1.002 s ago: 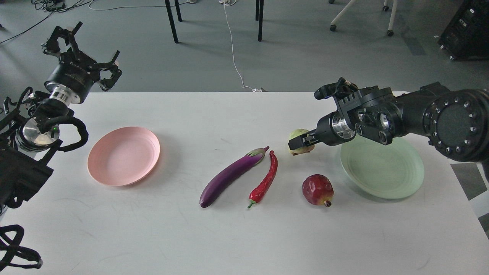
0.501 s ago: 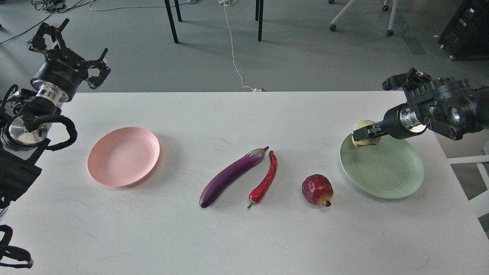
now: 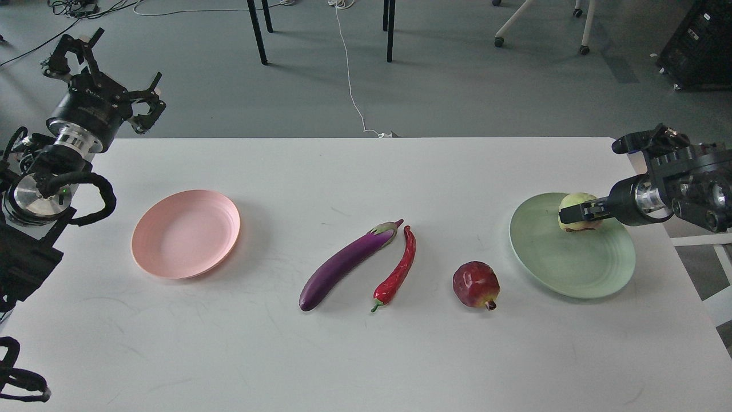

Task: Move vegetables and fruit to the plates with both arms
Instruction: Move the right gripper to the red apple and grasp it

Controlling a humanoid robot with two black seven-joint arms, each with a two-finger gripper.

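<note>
My right gripper (image 3: 575,216) is letting go of the yellow-green fruit (image 3: 577,202) at the far right part of the mint green plate (image 3: 557,257). Whether the fruit touches the plate I cannot tell. The purple eggplant (image 3: 343,264) and the red chili pepper (image 3: 397,269) lie side by side at the table's middle. The dark red pomegranate-like fruit (image 3: 476,284) sits right of them, left of the green plate. The pink plate (image 3: 184,233) lies bare at the left. My left gripper (image 3: 100,66) is open and empty, raised beyond the table's far left corner.
The white table (image 3: 343,355) ends just right of the green plate. Beyond its far edge are black table legs (image 3: 257,34), a white cable (image 3: 350,74) on the floor and a chair base (image 3: 537,23).
My right gripper has carried the yellow-green fruit rightward from beside the eggplant's stem to the green plate. My left gripper moved a little up and left earlier, then held still.
</note>
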